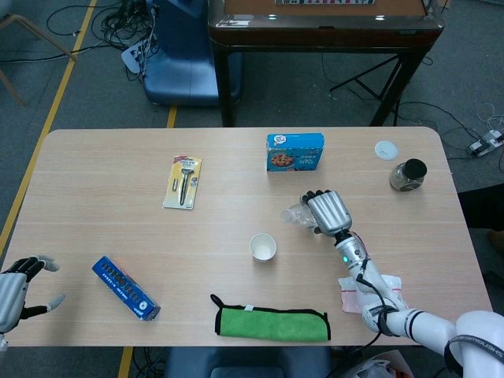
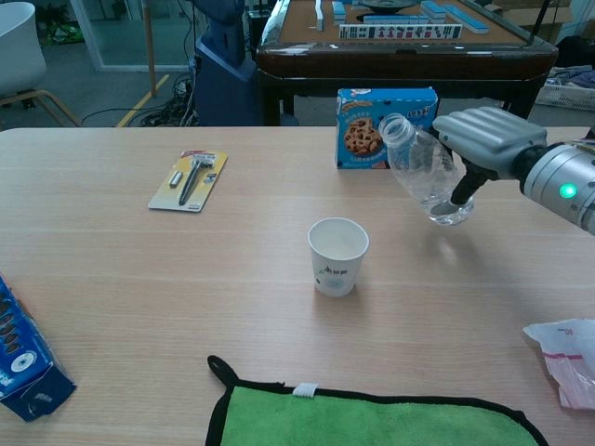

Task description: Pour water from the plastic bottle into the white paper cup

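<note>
You're in a lab or recording room: loose cables (image 1: 118, 27) and yellow floor tape (image 1: 49, 118) off the table's (image 1: 102, 236) far left corner, a mahjong table (image 2: 400, 42) past its far edge.

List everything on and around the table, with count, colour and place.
plastic bottle: 1, clear, lifted and tilted toward the cup
paper cup: 1, white, table centre
cookie box: 1, blue, far side
razor pack: 1, yellow card, far left
blue box: 1, near left
cloth: 1, green, near edge
jar: 1, dark-lidded, far right
white lid: 1, beside jar
packet: 1, white-pink, near right
left hand: open, left edge
right hand: grips bottle
</note>
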